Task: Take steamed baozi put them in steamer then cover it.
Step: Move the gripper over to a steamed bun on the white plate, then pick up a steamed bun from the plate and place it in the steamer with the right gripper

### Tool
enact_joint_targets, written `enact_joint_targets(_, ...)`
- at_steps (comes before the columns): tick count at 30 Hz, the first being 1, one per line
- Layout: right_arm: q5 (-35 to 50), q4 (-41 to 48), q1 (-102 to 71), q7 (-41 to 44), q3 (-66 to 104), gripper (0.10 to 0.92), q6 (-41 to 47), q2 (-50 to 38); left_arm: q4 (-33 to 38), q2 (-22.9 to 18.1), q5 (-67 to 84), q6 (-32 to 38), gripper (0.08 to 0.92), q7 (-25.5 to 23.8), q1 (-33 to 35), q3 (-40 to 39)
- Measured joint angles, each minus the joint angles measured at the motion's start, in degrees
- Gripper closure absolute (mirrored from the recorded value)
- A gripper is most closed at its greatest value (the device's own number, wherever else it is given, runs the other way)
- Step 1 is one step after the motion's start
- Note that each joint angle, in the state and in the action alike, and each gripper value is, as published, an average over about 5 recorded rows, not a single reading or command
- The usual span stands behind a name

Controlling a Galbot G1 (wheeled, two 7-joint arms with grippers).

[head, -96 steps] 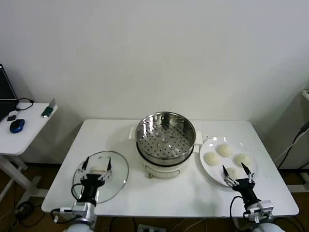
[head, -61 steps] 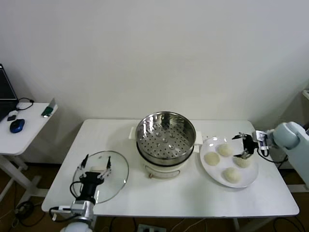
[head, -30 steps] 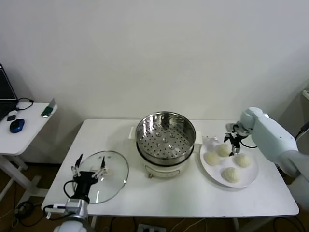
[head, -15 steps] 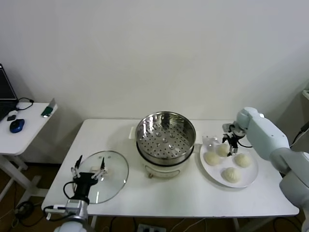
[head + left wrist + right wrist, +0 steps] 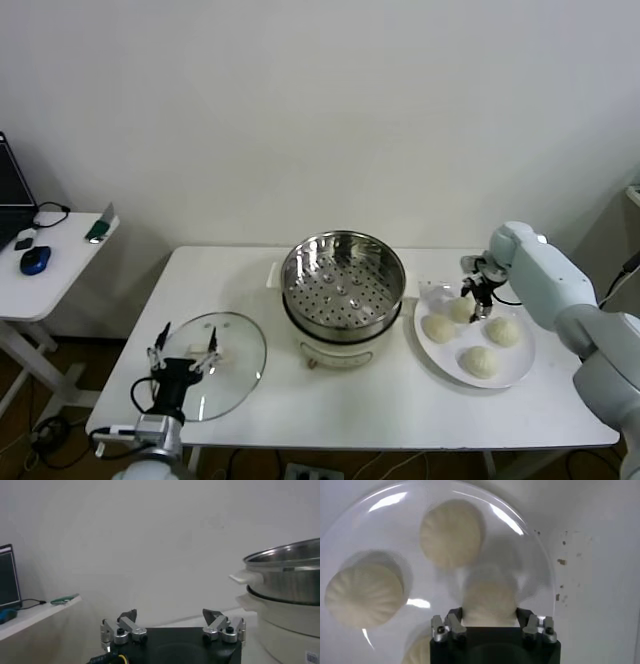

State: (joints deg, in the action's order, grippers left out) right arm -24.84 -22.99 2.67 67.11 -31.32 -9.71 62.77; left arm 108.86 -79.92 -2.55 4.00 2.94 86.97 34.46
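Note:
The steamer (image 5: 343, 280), a shiny perforated basket on a white pot base, stands mid-table and is empty; it also shows in the left wrist view (image 5: 290, 575). Four cream baozi lie on a white plate (image 5: 520, 365) to its right. My right gripper (image 5: 476, 296) is down over the rear baozi (image 5: 461, 310). In the right wrist view its fingers (image 5: 454, 615) press both sides of that baozi (image 5: 488, 597), which rests on the plate (image 5: 540, 555). The glass cover (image 5: 235, 360) lies on the table at the left. My left gripper (image 5: 183, 356) hovers open at its near-left edge (image 5: 170, 616).
Three other baozi (image 5: 438, 327) (image 5: 503, 331) (image 5: 479, 360) sit on the plate near the held one. A side table at far left carries a blue mouse (image 5: 35, 260) and a phone (image 5: 97, 232). A white wall stands behind the table.
My right arm moved from the table's front edge, crossed over the plate and settled down around the rear baozi. My left gripper shifted slightly left at the cover.

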Motion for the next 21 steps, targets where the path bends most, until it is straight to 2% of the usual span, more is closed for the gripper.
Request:
enact_joint_targets(10, 2.9, -3.7, 3.0, 1.7, -3.2, 0.347, -0.7, -2.1, 0.8, -0.1, 0.0, -0.1, 0.177, 0.1, 0.4, 0.2)
enact_joint_targets(21, 12.4, -14.4, 17.9, 4.4, -20.1, 0.347, -4.9, -3.7, 1.6, -0.1, 0.1, 0.1, 0.177, 0.1, 1.2, 0.3)
